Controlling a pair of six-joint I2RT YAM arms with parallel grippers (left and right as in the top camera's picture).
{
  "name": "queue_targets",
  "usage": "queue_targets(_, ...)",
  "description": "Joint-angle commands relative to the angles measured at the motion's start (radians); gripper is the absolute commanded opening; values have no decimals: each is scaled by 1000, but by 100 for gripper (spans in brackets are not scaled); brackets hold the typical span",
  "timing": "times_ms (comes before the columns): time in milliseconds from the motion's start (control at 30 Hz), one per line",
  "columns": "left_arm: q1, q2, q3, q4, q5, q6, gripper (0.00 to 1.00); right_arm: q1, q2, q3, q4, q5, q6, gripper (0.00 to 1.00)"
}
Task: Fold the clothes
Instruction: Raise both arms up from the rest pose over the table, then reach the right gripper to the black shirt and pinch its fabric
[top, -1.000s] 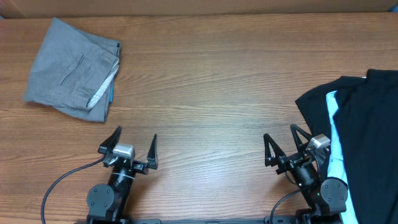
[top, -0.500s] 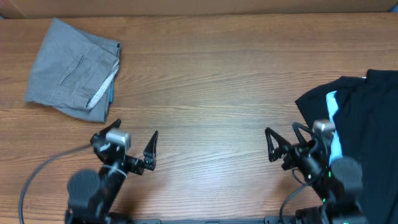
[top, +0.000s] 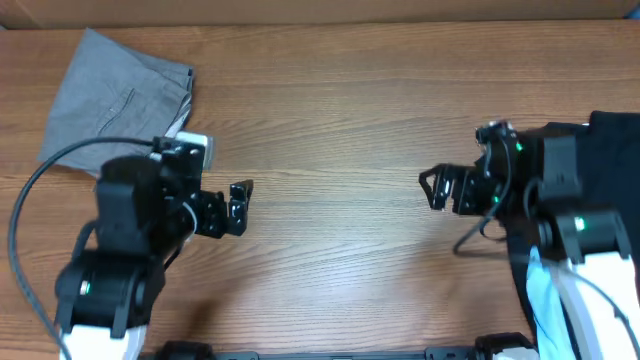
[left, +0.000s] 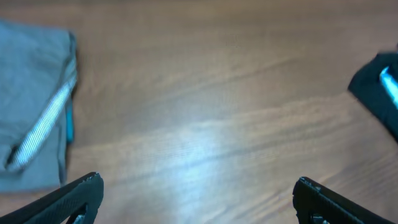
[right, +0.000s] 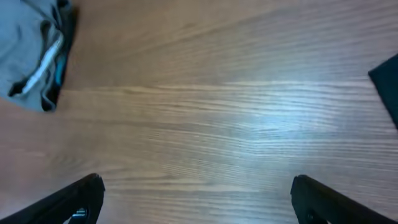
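Grey trousers (top: 110, 110) lie folded at the far left of the wooden table (top: 330, 120), and my left arm overlaps their near edge from overhead. The black shirt (top: 615, 170) is heaped at the right edge, a light blue tee (top: 538, 290) peeking out. My left hand (left: 198, 186) and right hand (right: 198, 183) hang released over the wood, grasping nothing.

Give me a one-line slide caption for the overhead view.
Left gripper and right gripper hover open above the table, between folded grey trousers at left and a black shirt at right.
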Motion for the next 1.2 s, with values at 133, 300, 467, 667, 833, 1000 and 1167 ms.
queue_targets(133, -5, 183, 16, -86, 35, 11, 100, -86, 159, 90, 32, -8, 59, 100)
queue_targets(300, -5, 287, 17, -80, 148, 13, 100, -283, 233, 93, 130, -9, 111, 100)
queue_targets(467, -5, 311, 22, -9, 148, 13, 100, -455, 311, 93, 166, -8, 105, 100)
queue_targets(667, -5, 309, 58, 66, 119, 12, 100, -593, 404, 95, 242, -12, 114, 98)
queue_targets(833, -5, 309, 60, 94, 103, 12, 100, -622, 482, 97, 303, 55, 114, 91)
queue_targets(1000, -5, 311, 60, 85, 92, 20, 100, -621, 562, 97, 367, 179, 138, 96)
queue_targets(1167, -5, 311, 60, 89, 89, 20, 100, -621, 629, 97, 397, 251, 154, 100)
